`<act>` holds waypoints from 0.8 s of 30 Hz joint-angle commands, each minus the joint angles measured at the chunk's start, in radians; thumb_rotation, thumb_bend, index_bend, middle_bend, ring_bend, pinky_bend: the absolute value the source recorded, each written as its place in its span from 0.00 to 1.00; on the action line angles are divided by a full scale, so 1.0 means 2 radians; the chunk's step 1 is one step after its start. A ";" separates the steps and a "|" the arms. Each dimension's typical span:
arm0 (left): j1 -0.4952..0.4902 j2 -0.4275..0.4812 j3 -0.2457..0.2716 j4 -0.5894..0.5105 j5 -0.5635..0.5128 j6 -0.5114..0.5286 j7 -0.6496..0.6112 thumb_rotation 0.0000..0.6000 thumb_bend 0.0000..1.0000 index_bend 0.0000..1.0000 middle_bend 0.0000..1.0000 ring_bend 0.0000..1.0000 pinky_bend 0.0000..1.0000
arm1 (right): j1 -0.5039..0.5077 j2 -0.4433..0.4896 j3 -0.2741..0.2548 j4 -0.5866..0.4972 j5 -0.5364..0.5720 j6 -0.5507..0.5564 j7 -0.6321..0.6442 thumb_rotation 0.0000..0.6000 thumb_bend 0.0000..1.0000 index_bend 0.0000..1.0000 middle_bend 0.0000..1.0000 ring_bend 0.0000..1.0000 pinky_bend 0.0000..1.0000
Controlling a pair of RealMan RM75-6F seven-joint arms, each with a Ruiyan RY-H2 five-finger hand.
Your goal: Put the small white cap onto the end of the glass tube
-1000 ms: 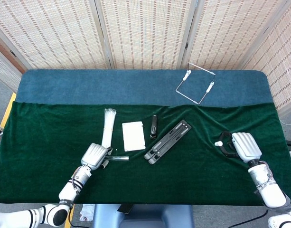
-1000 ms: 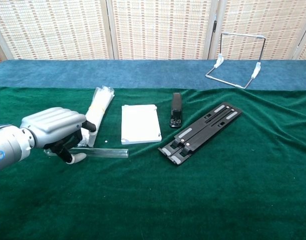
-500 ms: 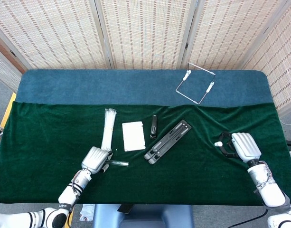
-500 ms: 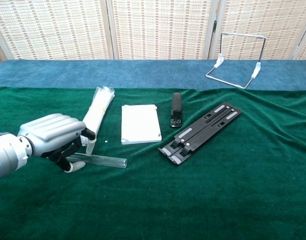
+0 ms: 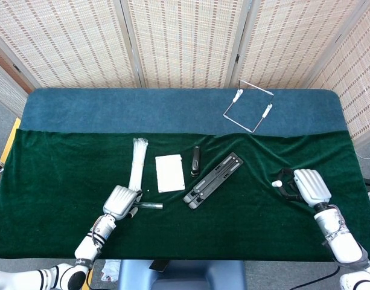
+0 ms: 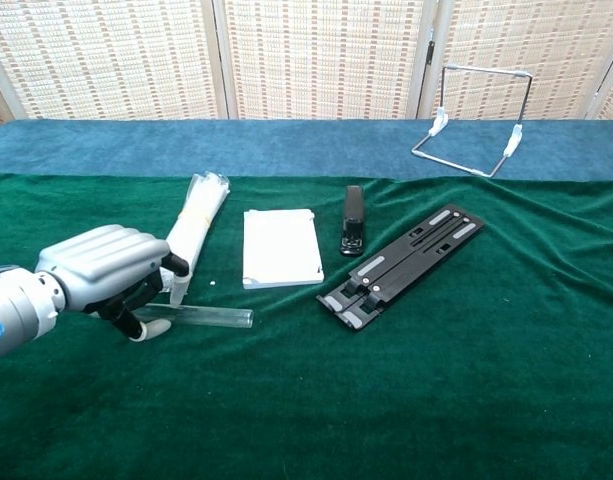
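The clear glass tube (image 5: 149, 206) (image 6: 201, 316) lies on the green cloth, pointing right. My left hand (image 5: 120, 202) (image 6: 111, 275) grips its left end with curled fingers. A tiny white crumb lies on the cloth, just beyond the tube and apart from it, beside the white pad. My right hand (image 5: 305, 186) rests far off at the table's right side, its fingers curled in and the small white cap held in them. The chest view shows only a pale sliver of it at the right edge.
A bundle of white zip ties (image 5: 136, 160) (image 6: 198, 225) lies behind my left hand. A white pad (image 5: 170, 173) (image 6: 280, 247), a small black stapler-like tool (image 5: 196, 159) (image 6: 353, 218) and a black folding stand (image 5: 213, 180) (image 6: 401, 266) lie mid-table. A wire rack (image 5: 248, 106) (image 6: 473, 118) stands on the blue cloth behind.
My left hand drew the tube a little toward the front edge, then held nearly still. The right hand barely shifted.
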 commanded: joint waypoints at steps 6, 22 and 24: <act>0.012 0.023 -0.008 -0.032 0.058 0.038 -0.094 1.00 0.45 0.71 0.90 0.81 0.83 | 0.004 0.017 0.005 -0.029 -0.028 0.008 0.021 1.00 0.69 0.72 0.99 1.00 1.00; 0.015 0.072 -0.037 -0.141 0.094 0.034 -0.310 1.00 0.46 0.75 0.91 0.81 0.83 | 0.087 0.050 0.034 -0.144 -0.121 -0.041 0.086 1.00 0.69 0.73 0.99 1.00 1.00; 0.015 0.070 -0.037 -0.140 0.100 0.037 -0.325 1.00 0.46 0.75 0.91 0.81 0.83 | 0.098 0.050 0.038 -0.153 -0.124 -0.047 0.090 1.00 0.69 0.73 0.99 1.00 1.00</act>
